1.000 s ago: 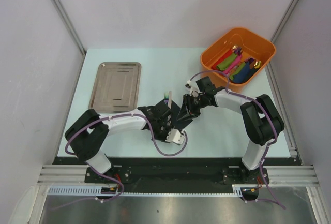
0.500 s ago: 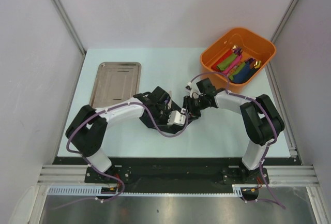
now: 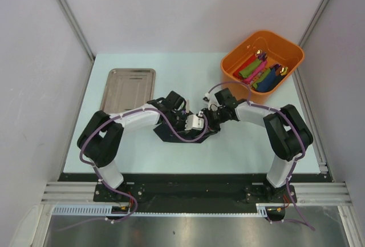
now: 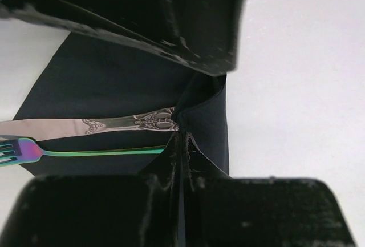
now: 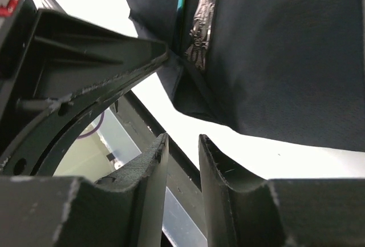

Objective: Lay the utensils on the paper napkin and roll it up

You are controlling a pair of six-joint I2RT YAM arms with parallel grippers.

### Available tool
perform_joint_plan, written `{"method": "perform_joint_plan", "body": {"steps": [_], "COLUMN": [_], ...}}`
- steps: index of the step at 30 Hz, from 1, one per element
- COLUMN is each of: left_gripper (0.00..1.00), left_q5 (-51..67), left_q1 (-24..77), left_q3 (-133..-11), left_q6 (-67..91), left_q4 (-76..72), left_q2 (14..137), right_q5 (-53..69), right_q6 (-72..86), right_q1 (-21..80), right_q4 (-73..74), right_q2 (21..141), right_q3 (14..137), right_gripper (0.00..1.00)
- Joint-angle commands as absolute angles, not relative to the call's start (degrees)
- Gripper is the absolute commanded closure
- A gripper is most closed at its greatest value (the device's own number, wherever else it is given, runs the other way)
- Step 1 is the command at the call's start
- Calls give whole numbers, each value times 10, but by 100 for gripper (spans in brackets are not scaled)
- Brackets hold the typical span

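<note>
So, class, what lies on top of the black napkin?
A fork and an ornate silver utensil; the fork's handle end is hidden behind the corner the left hand pinches.

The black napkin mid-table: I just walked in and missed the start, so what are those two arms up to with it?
They are wrapping cutlery. The slim metal utensils, a knife and an iridescent fork, lie on the thin black paper napkin. The left gripper is shut on a lifted fold of the napkin at the handle ends. The right gripper hovers close beside it, jaws slightly apart, holding nothing. Rolling has barely begun.
</note>
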State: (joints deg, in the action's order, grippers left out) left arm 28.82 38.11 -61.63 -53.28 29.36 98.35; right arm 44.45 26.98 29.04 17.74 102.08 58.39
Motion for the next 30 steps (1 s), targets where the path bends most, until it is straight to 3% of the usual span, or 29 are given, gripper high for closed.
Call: {"method": "perform_joint_plan", "body": {"steps": [1,16,24,26,29,30], "left_gripper": [100,100,99,94,75,65], "left_q5": [285,265,265,263,269,283], "left_q1": [375,369,368,367,356,352], "left_q3": [-635,-628,-626,-626,-628,-629], "left_q6": [-522,-504,-501,-499,-479,-458], "left_q4": [263,221,219,220,224,230], "left_q2": [991,995,996,993,980,975], "right_q5": [449,428,419,413,400,393], "right_q6": [275,279,282,280,277,275], "right_q1": [302,317,323,324,323,323], "right_q4": [159,154,151,156,164,168], "right_q2": [1019,1053,1083,1090,1098,1099], "right_q3": [587,604,617,622,628,630], "right_gripper": [68,79,80,81,82,83]}}
